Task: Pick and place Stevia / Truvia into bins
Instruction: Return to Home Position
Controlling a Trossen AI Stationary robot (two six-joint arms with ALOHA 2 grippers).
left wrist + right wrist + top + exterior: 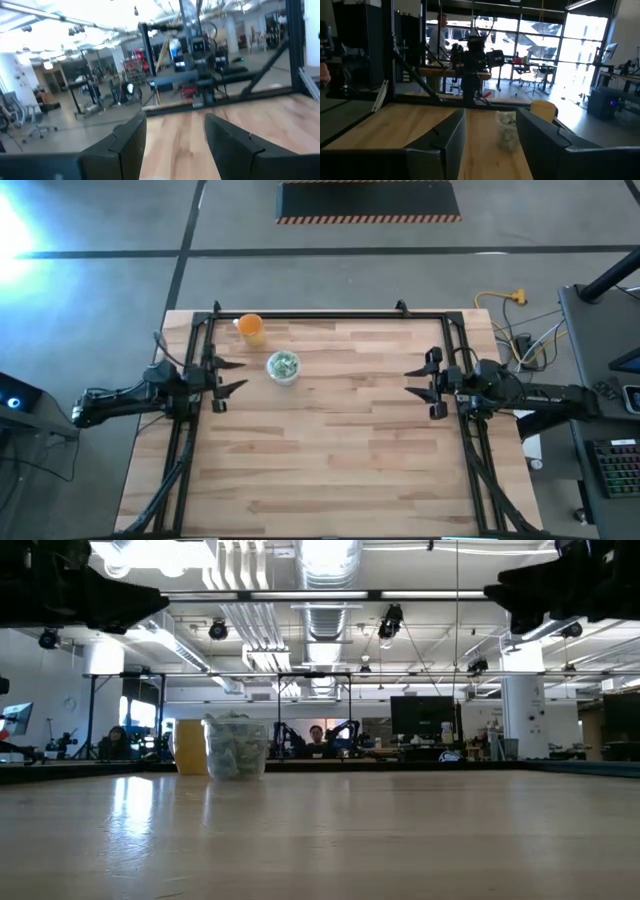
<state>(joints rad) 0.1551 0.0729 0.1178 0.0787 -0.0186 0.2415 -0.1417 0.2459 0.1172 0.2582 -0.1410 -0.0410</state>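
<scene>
With sachets (pixel 284 364) in the cup (pixel 269 368) and both jaws apart and empty, you need only park the left gripper (pixel 238 375) and right gripper (pixel 410 382) at the desk (pixel 340 450) sides.

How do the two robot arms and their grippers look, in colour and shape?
The left arm and the right arm are black, slender and built of jointed segments. The left gripper and the right gripper each carry two dark pointed fingers on a wider bar. Seen from the wrist, the fingers look flat, angular and matte. No markings can be read.
</scene>
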